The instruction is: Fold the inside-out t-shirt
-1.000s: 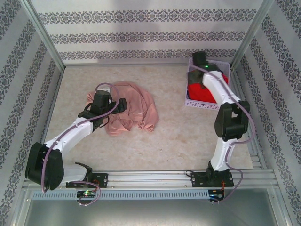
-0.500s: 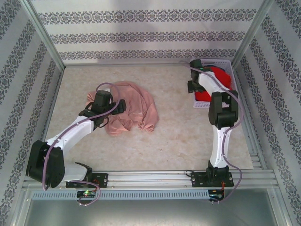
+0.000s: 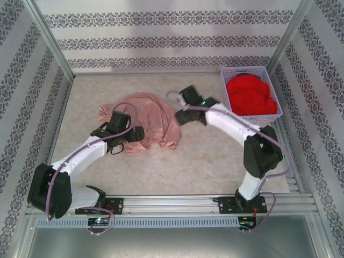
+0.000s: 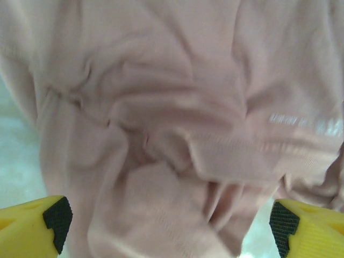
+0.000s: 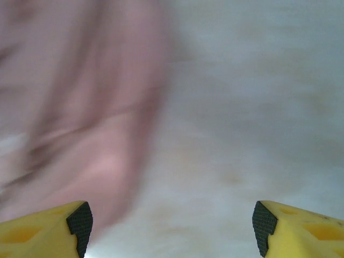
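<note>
The inside-out t-shirt (image 3: 153, 115) lies as a crumpled pink heap on the tabletop (image 3: 215, 156), left of the middle of the top view, with one lobe of cloth reaching toward the left edge. The left claw (image 3: 133, 133) is at the lower left part of this heap; in the left wrist view the left claw (image 4: 169, 217) is released, its two yellow fingers (image 4: 32, 226) stand wide apart at the bottom corners of the frame, and the wrinkled pink cloth (image 4: 177, 123) is between and beyond them – nothing is pinched. The right claw (image 3: 181, 107) is just beside the right border of the shirt, near the center of the top view. In the right wrist view, which is blurred, the right claw (image 5: 172, 223) is also released – pink cloth (image 5: 80, 107) is on the left half and bare tabletop (image 5: 252, 107) on the right. In the upper right corner of the top view a pale lilac basket (image 3: 258, 116) holds a bright red garment (image 3: 250, 94), well apart from the shirt.
</note>
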